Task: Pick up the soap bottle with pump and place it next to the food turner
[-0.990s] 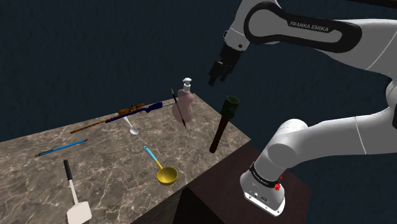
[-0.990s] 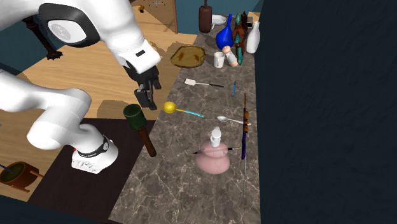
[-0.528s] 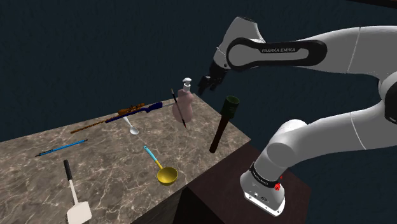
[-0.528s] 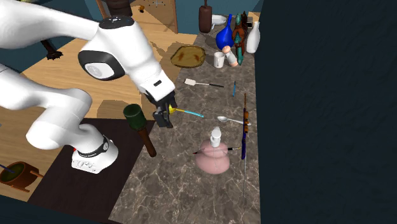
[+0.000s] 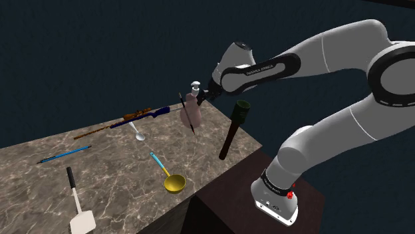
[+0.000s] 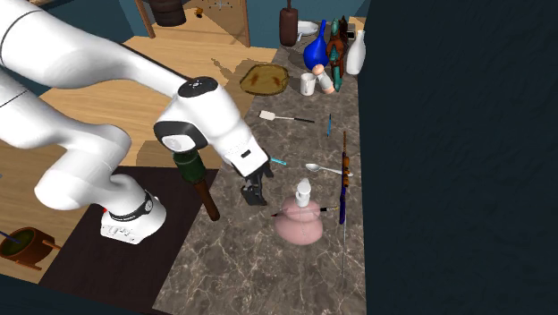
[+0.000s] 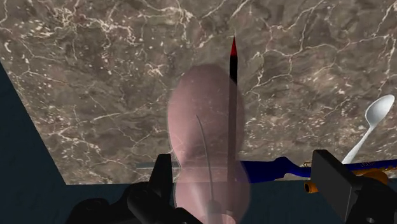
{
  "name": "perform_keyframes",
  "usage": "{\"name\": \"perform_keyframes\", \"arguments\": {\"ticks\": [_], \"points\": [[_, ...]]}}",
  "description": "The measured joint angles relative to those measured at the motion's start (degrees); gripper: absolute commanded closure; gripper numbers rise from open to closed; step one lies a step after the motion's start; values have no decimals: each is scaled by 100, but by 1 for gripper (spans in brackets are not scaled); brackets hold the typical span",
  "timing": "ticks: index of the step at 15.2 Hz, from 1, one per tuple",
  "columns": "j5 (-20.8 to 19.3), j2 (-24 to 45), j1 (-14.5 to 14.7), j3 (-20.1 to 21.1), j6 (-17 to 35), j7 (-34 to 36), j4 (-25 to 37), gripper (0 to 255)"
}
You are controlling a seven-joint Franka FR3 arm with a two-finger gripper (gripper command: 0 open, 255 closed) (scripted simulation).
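Plainly, the pink translucent soap bottle with a white pump [image 5: 191,110] stood upright near a corner of the brown veined marble counter [image 5: 113,179], not yet lifted. The black hand [image 7: 245,168] hovered at it with its fingers spread wide. In the wrist view the bottle sat between them, closer to one finger, and neither clasped it. So closing, lifting, carrying and setting down all remained.

The white food turner with a black handle [image 5: 76,206] lay around the counter's middle, well apart. A thin black stick with a red tip [image 5: 188,114] crossed the bottle, seemingly resting against it, and a grasp would likely disturb it. A blue and brown rifle-shaped thing [image 5: 136,116] and a white spoon [image 5: 138,133] lay nearby. A yellow ladle with a blue handle [image 5: 171,178] lay towards the turner.
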Motion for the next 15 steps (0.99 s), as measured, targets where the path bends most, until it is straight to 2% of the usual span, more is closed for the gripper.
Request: {"name": "perform_keyframes", "arguments": {"ticks": [3, 5, 11, 15], "points": [[-237, 687, -241, 116, 903, 251, 12, 0], [-340, 938, -323, 168, 1215, 358, 16, 0], [-582, 1448, -479, 260, 1739, 549, 249, 0], [-594, 1464, -491, 259, 1823, 554, 265, 0]]}}
